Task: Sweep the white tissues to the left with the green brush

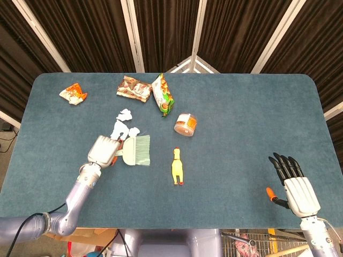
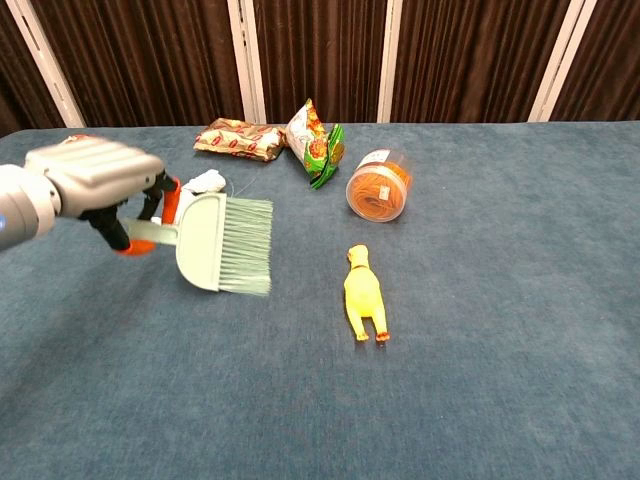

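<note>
White tissues (image 1: 124, 126) lie behind green brush (image 1: 137, 149), rubber chicken (image 1: 176, 166) rightward.

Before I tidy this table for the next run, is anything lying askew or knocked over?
Yes. The clear tub with the orange lid lies on its side, right of the snack bags. The rubber chicken lies flat, and a crumpled wrapper sits alone at the far left corner. Nothing looks spilled.
</note>
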Controlling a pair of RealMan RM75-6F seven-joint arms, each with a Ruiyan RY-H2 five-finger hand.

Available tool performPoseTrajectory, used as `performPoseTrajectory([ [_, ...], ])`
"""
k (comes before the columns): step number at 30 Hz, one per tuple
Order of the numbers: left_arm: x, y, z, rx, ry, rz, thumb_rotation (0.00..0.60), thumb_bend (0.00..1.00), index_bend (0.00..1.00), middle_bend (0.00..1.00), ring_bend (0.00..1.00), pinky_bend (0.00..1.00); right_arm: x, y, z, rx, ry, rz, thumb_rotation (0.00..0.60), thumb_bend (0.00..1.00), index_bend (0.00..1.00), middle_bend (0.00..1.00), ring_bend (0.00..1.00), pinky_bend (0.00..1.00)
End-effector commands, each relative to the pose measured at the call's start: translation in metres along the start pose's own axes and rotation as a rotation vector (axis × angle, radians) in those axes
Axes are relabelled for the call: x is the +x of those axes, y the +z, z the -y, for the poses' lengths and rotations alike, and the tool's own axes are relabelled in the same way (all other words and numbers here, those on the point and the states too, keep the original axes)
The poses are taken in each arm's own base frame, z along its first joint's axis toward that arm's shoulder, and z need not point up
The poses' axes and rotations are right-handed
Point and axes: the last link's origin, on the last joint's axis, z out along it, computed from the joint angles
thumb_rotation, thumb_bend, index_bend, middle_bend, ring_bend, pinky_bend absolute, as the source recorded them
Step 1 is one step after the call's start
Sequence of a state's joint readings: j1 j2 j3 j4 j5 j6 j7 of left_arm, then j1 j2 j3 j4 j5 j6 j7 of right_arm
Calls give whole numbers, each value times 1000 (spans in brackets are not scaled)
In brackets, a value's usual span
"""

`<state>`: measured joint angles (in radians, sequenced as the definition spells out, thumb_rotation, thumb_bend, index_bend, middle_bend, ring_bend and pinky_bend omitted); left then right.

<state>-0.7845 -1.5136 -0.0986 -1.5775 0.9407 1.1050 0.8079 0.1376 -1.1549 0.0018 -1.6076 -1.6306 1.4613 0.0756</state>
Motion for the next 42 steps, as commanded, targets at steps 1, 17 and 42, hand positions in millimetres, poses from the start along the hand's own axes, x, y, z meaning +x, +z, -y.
performPoseTrajectory([
  [1,22,11,3,-4,65,-55,600,868,688,816,975,935,0,0,0,-3,3,-1,600,343,0,0,0,0],
  [17,65,67,6,68,68,-85,600,855,698,888,993,947,2,3,-3,-21,35,-1,600,344,0,0,0,0],
  [42,61,107,31,137,357,-186,600,928,674,932,1000,961,5,2,-6,-43,64,-2,600,344,0,0,0,0],
])
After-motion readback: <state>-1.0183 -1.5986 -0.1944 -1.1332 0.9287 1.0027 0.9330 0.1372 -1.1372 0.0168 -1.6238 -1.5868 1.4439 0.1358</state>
